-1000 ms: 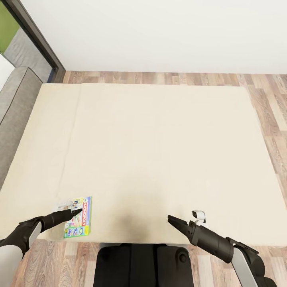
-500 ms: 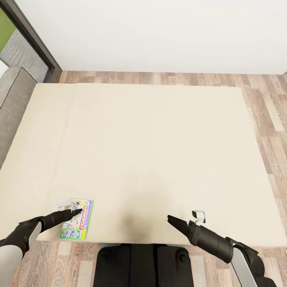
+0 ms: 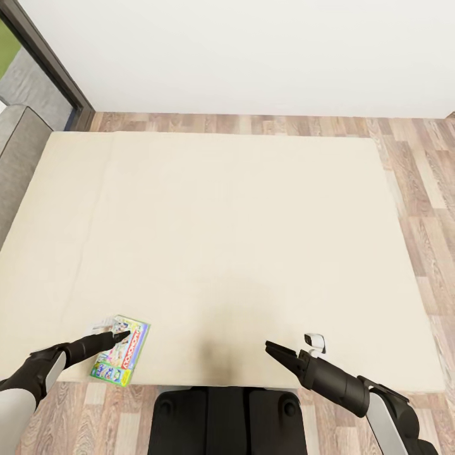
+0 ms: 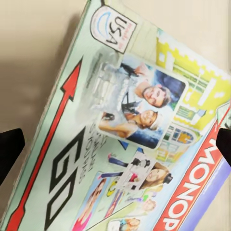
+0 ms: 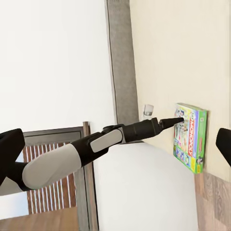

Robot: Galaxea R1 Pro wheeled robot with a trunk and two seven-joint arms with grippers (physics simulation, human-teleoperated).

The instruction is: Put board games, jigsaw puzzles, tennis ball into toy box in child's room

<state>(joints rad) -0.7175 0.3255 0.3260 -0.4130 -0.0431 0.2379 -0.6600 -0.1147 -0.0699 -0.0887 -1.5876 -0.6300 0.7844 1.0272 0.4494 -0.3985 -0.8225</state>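
We look down on one low, wide bed with a plain cream-beige mattress [image 3: 240, 240], which spreads across most of the head view. Wood-plank floor [image 3: 417, 189] borders it on the far side and on our right, a plain white wall [image 3: 253, 50] rises beyond, and a dark door frame [image 3: 47, 63] slants across the far left corner with a grey strip alongside the bed's left edge. Our dark base [image 3: 227, 420] sits against the near edge of the mattress.

We count one board game: a thin rectangular Monopoly box with a green edge [image 3: 120, 351], lying flat and slightly skewed at the near left corner of the bed, its near end reaching the mattress edge. In the left wrist view its printed lid [image 4: 130, 130] lies close below the camera, with the two dark fingertips [image 4: 9, 149] showing at opposite sides, spread wide and gripping nothing.

Our left gripper [image 3: 120, 335] hovers over the far left part of that box; nothing stands between them. Our right gripper [image 3: 273, 348] hangs over bare mattress, well apart from the box, its tips wide apart in the right wrist view and empty. That view also shows the left arm [image 5: 96, 144] reaching to the box [image 5: 191, 137].
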